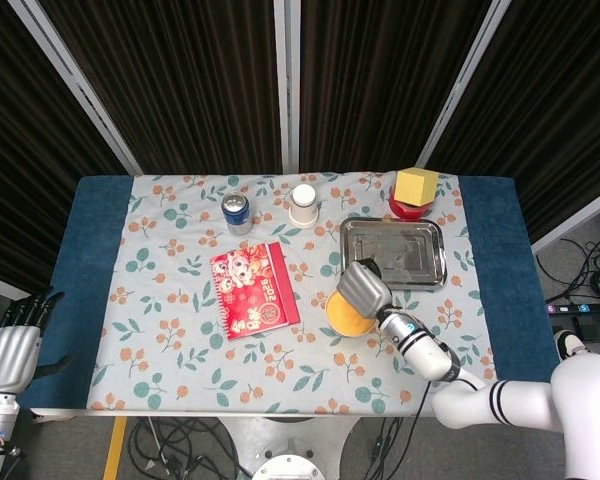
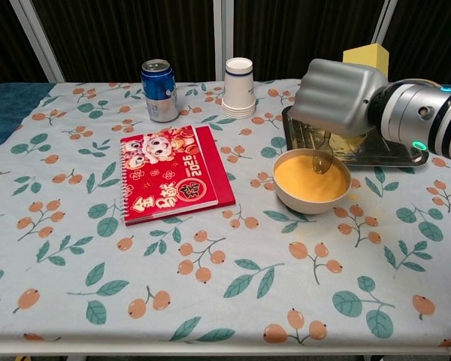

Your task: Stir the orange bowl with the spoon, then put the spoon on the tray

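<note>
The orange bowl (image 2: 310,183) (image 1: 346,319) stands just in front of the metal tray (image 2: 395,151) (image 1: 421,247). My right hand (image 2: 337,98) (image 1: 357,286) hovers over the bowl's back rim and grips the spoon (image 2: 322,159) by its handle. The spoon hangs almost straight down, its tip at the bowl's far inner edge. In the head view the hand hides the spoon. My left hand (image 1: 12,347) rests low off the table's left edge, fingers loosely apart and holding nothing.
A red notebook (image 2: 174,172) lies left of the bowl. A blue can (image 2: 159,90) and a white paper cup (image 2: 239,87) stand at the back. A yellow block (image 2: 364,59) on a red object sits behind the tray.
</note>
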